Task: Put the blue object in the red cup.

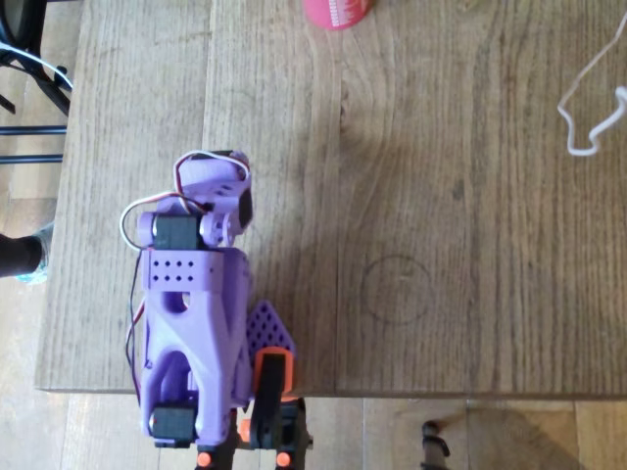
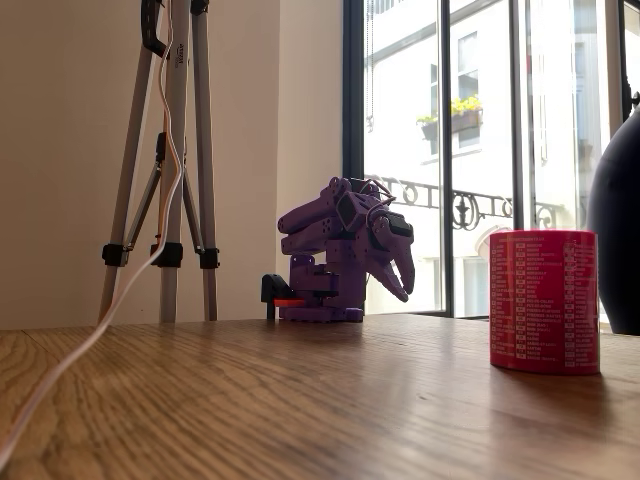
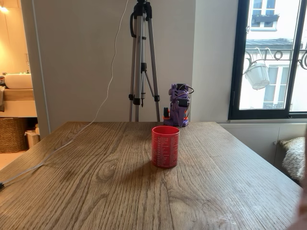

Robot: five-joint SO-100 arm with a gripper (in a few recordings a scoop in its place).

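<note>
The purple arm (image 1: pixel 191 313) sits folded at the lower left of the overhead view, at the near edge of the desk (image 1: pixel 441 196), with its end effector (image 2: pixel 403 280) tucked down in front of the base at mid-frame of a fixed view. The jaws appear drawn together with nothing between them, though the view is too distant to be sure. The red cup (image 3: pixel 165 146) stands upright at the centre of a fixed view, well apart from the arm; in the overhead view it sits at the top edge of the frame. No blue object can be made out on the desk surface, and the cup's interior is hidden from every camera. This scene fits either the object resting inside the cup or the object lying outside the camera fields; the frames do not settle which. Open desk lies between arm and cup. A white cable (image 1: pixel 588 117) trails at the upper right of the overhead view, and a tripod (image 3: pixel 143 62) stands behind the desk.
</note>
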